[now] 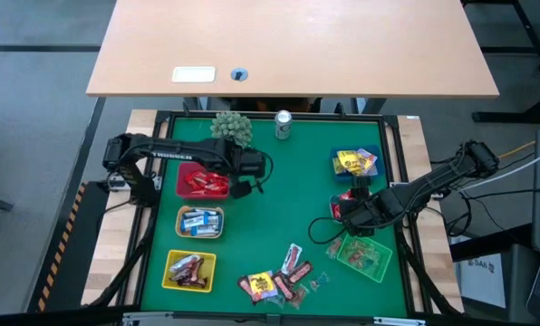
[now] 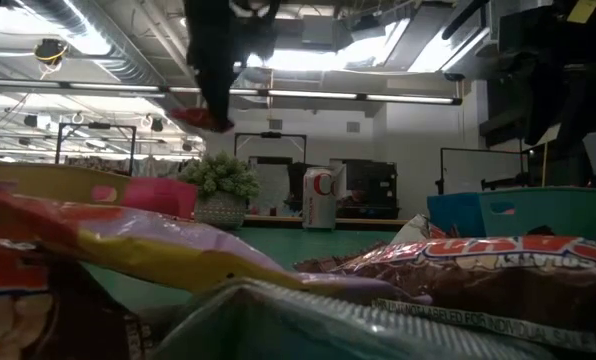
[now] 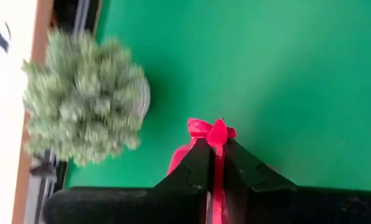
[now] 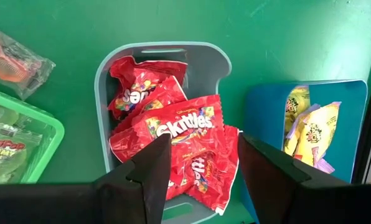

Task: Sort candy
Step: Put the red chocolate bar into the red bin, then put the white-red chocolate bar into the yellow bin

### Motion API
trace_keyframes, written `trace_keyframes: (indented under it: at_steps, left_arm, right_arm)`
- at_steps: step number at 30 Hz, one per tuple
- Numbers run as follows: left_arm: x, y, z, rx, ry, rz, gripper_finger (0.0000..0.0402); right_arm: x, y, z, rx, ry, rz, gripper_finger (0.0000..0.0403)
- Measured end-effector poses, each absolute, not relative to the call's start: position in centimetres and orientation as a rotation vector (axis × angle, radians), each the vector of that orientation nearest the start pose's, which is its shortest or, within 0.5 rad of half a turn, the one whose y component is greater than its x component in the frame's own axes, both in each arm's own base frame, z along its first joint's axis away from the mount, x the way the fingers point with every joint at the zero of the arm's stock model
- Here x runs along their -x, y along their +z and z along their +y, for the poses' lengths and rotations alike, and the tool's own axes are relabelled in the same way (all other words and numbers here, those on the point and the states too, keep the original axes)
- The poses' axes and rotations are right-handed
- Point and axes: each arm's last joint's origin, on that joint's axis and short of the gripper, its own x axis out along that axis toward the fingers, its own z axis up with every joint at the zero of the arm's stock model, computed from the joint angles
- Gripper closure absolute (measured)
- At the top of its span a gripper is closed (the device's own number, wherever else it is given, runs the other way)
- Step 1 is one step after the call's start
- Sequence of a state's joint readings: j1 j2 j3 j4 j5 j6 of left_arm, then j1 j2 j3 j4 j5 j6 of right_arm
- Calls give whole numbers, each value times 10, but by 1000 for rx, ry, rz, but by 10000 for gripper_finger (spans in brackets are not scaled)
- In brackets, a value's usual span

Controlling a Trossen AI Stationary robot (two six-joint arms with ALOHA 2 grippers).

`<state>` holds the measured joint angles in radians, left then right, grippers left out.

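Note:
My left gripper (image 3: 215,148) hangs above the green mat beside the red basket (image 1: 202,181), shut on a red candy wrapper (image 3: 210,132). The low view shows that wrapper (image 2: 203,119) high above the mat. My right gripper (image 4: 204,146) stands open over a grey basket (image 4: 210,59) filled with red Skittles packs (image 4: 173,127), touching nothing. Loose candy (image 1: 279,281) lies on the mat near the front edge. More candy fills the baskets. My left gripper pinches the red wrapper between its two fingers. A crumpled end (image 3: 201,127) of the wrapper sticks out past the fingertips. The fingers slant down from above. The wrapper is lifted clear of the mat.
A spiky green ball (image 1: 232,129) and a silver can (image 1: 283,125) stand at the mat's far edge. Left side: a tan basket (image 1: 200,221) and a yellow one (image 1: 189,270). Right side: a blue basket (image 1: 355,163) and a green one (image 1: 364,254).

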<state>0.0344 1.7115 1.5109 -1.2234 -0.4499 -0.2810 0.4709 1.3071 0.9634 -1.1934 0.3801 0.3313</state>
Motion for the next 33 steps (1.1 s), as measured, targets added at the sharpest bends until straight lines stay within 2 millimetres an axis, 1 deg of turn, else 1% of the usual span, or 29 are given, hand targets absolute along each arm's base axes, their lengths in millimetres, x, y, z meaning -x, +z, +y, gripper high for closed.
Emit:
trace_keyframes:
  at_steps: [3,6,9,13,17,21,27,31,33]
  left_arm:
    - [-315,272,34,-32,597,1407,390]
    - [-309,257,39,25,569,1473,390]
    - [-302,242,39,62,560,1536,390]
    - [-291,224,38,52,569,1623,389]
    - [-283,212,37,88,627,1658,375]
    - [-279,205,37,111,663,1673,340]
    - [-279,205,36,179,698,1660,288]
    - [-279,206,34,211,724,1647,278]
    - [-280,210,30,213,721,1625,278]
  right_arm:
    - [-188,238,84,359,-158,1374,219]
    - [-188,238,84,359,-157,1373,219]
    - [-189,238,84,350,-155,1358,219]
    - [-193,238,86,331,-146,1322,219]
    - [-197,239,88,339,-109,1289,219]
    - [-201,239,91,346,-57,1253,219]
    - [-208,241,96,319,17,1187,219]
    - [-214,243,100,273,55,1126,219]
    - [-218,245,102,245,76,1087,219]
